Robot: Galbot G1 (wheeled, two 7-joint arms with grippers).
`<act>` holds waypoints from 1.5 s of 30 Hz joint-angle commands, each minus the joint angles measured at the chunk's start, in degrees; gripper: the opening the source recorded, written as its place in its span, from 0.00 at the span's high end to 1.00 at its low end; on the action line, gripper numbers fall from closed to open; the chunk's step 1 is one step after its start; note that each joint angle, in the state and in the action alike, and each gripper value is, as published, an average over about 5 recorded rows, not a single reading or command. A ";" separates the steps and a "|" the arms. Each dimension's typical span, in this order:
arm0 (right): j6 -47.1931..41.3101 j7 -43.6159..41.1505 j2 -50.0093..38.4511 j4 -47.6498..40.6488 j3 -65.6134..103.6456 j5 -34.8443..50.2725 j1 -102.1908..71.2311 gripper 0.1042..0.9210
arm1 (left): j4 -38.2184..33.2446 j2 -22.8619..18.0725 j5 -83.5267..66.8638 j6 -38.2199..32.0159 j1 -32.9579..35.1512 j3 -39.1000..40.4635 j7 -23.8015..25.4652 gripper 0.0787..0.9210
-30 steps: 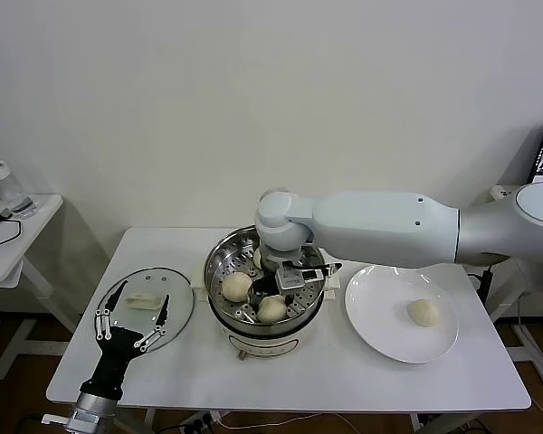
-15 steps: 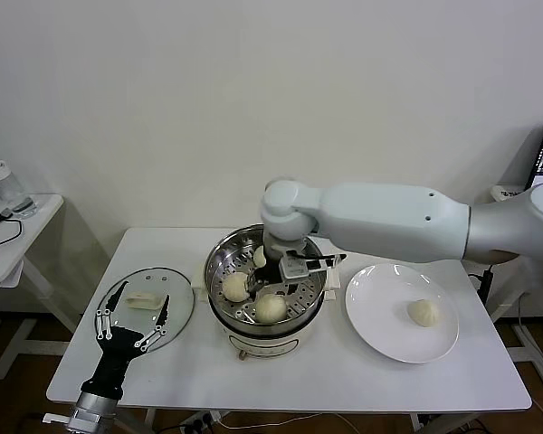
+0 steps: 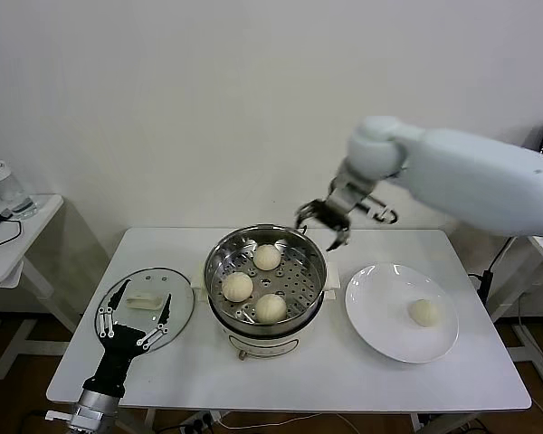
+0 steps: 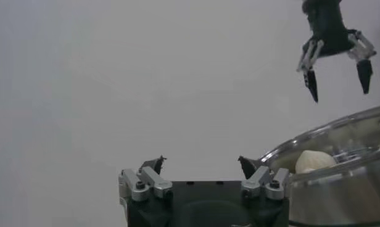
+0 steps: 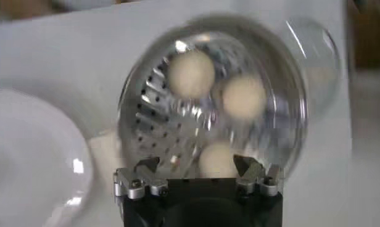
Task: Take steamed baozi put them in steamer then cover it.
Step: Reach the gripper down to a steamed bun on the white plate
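Right arm heading for last baozi, three in steamer

Left gripper [image 3: 131,323] idling open beside glass lid [image 3: 146,307]; steamer [image 3: 265,282] holding three baozi [image 3: 271,307]; right gripper [image 3: 330,220] hovering empty, claws apart, beyond rim; should be centring over plate's [image 3: 401,312] baozi [image 3: 423,312], descending straight.

Plain white wall [image 3: 163,108], small side table [image 3: 23,231]

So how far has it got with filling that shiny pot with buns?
Three pale cream-white buns already sit on the perforated tray of the shiny steel steamer pot. Nothing is in hand: the right gripper hangs open and empty above the pot's rim, and the left gripper waits open over the round glass lid. Left to do: the one bun on the flat white plate, then the lid.
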 commanded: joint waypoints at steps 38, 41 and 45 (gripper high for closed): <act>-12.84 2.15 -9.71 -23.16 14.84 -4.06 -33.29 0.12 | 0.01 0.16 0.32 0.47 0.95 -0.07 -0.13 0.12; -12.67 2.23 -9.44 -23.65 15.14 -4.27 -33.63 0.12 | 0.15 0.16 0.33 0.38 0.94 -0.20 -0.13 0.12; -12.42 2.41 -9.11 -24.05 15.53 -4.60 -33.82 0.16 | 0.13 0.12 0.32 0.40 0.89 -0.21 -0.13 0.12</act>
